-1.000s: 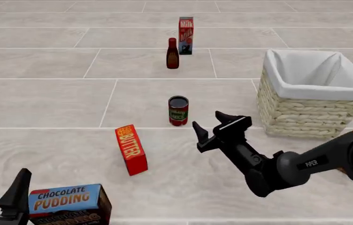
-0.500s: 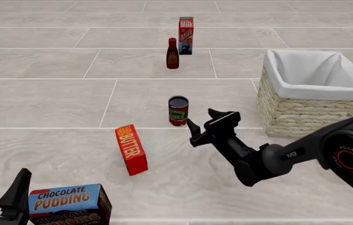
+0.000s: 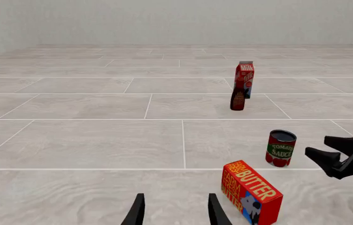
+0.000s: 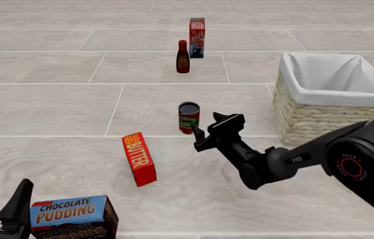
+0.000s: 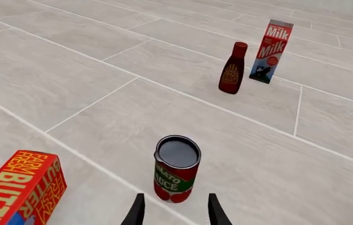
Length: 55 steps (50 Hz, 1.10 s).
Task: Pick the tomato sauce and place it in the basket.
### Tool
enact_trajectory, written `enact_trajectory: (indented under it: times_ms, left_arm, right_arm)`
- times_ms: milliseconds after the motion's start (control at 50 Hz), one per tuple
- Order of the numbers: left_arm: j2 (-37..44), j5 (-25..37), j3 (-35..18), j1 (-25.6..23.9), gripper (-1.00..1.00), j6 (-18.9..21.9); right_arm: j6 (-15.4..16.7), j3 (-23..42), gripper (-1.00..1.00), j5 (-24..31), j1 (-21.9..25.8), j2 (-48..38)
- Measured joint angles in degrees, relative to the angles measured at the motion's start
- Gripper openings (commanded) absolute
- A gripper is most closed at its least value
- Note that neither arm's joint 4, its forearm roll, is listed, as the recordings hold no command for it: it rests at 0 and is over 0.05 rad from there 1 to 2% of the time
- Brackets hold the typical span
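In the left wrist view, one tomato sauce (image 3: 281, 148) can stands upright beyond one butter box (image 3: 251, 191), with one brown bottle (image 3: 238, 99) and one milk carton (image 3: 244, 80) further off; the left gripper (image 3: 175, 211) is spread apart, holding nothing. From the front, one basket (image 4: 331, 96) near the table's right edge shows only its white lining inside, one pudding box (image 4: 74, 217) sits at the near edge, and the right gripper (image 4: 208, 127) gapes just beside the can. The right wrist view shows the can upright just ahead of the parted fingertips (image 5: 137, 211).
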<state>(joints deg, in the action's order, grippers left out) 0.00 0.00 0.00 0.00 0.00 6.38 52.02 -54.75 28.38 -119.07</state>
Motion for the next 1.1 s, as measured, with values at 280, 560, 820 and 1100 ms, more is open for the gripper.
enact_trajectory:
  times_ms: [280, 560, 820, 1100]
  left_arm:
    - [0.0, 0.0, 0.0, 0.0, 1.0, 0.0]
    - [0.0, 0.0, 0.0, 0.0, 1.0, 0.0]
    - [0.0, 0.0, 0.0, 0.0, 1.0, 0.0]
    - [0.0, 0.0, 0.0, 0.0, 1.0, 0.0]
  right_arm:
    - [-0.11, 3.1, 1.0, 1.72, -0.05, -1.68]
    - [-0.33, 5.64, 1.0, 3.07, -0.16, -3.27]
    - [-0.34, 7.75, 1.0, 4.37, -0.1, -4.67]
    - [-0.33, 9.92, 1.0, 5.57, -0.2, -6.21]
